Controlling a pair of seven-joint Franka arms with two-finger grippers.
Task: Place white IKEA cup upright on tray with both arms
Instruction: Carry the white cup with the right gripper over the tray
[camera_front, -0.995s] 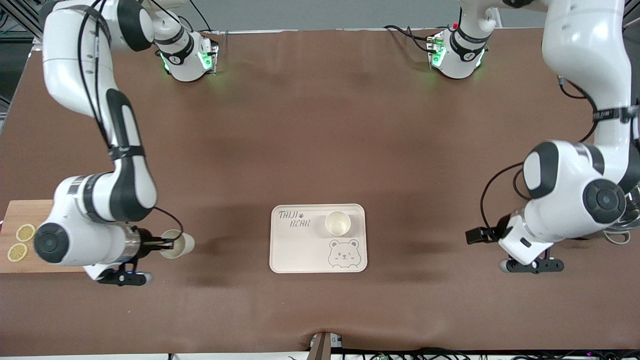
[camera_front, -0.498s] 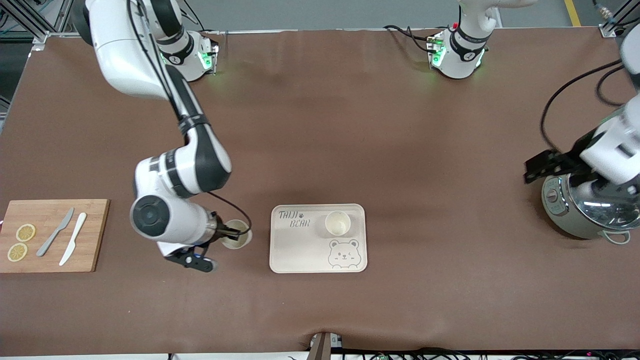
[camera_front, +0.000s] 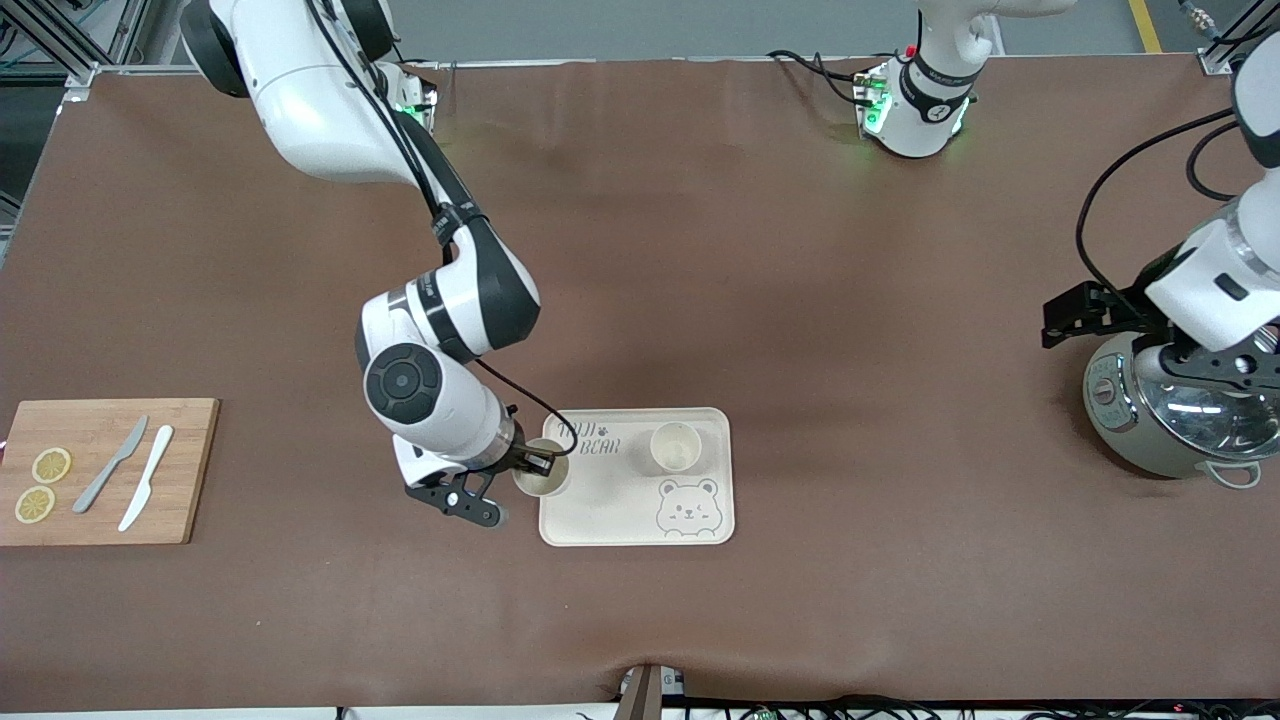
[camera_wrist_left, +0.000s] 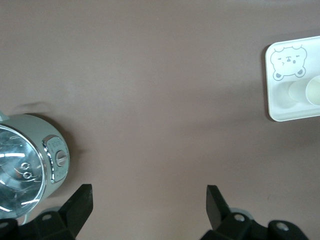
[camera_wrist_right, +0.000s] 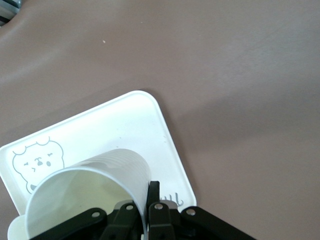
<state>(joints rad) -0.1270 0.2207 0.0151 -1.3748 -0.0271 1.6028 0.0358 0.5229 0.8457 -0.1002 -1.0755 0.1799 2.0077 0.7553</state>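
My right gripper is shut on the rim of a white cup and holds it, mouth tilted toward the front camera, over the edge of the cream bear tray at the right arm's end. In the right wrist view the fingers pinch the cup's wall above the tray. A second white cup stands upright on the tray beside the lettering. My left gripper is open and empty, up over the table next to a cooker.
A silver-and-green cooker stands at the left arm's end, under the left hand. A wooden cutting board with two lemon slices, a grey knife and a white knife lies at the right arm's end.
My right arm has carried the cup from beside the cutting board across the table to the tray's edge. My left arm has swung up and back over the cooker.
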